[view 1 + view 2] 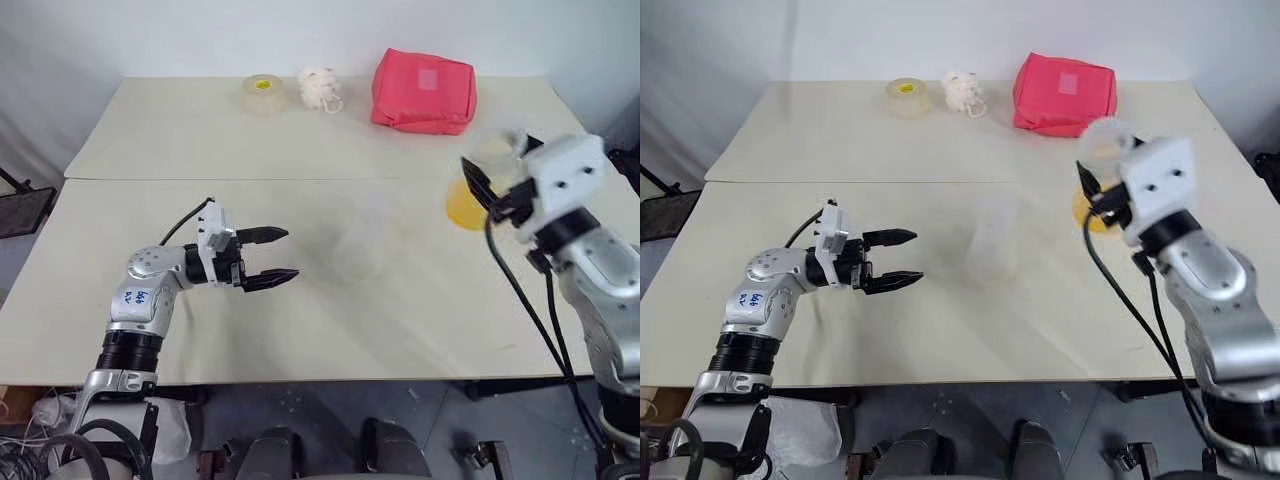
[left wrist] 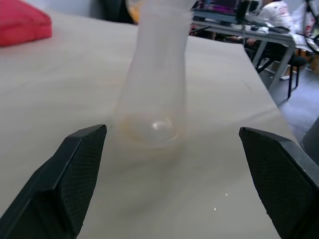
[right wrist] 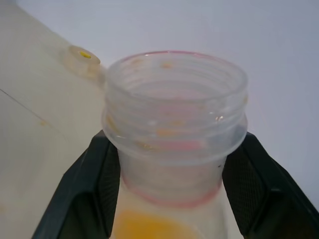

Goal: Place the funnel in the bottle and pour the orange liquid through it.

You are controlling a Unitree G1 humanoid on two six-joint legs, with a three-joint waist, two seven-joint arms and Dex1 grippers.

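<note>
R gripper [image 3: 169, 189] was clamped on a clear wide-mouthed plastic jar [image 3: 174, 129] of translucent orange liquid [image 1: 464, 206], raised right of the clear conical flask [image 1: 362, 245] mid-table. L gripper [image 1: 268, 258] stood apart beside it. Funnel not discernible; confirm before tipping slowly.

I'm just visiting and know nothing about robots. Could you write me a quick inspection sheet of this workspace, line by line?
Surface: pale table with a seam running across it.
Job's things: clear bottle stands upright mid-table; I cannot make out a funnel. A clear threaded-neck container holding orange liquid is lifted off the table.
Clutter: yellowish tape roll, white fluffy ball and red pouch along the far edge.
Grippers: left gripper open, holding nothing, aimed at the bottle. Right gripper shut on the container.
Cables: black cables hang along the right arm.
Surroundings: white wall behind; desks and a seated person in the left wrist view.
</note>
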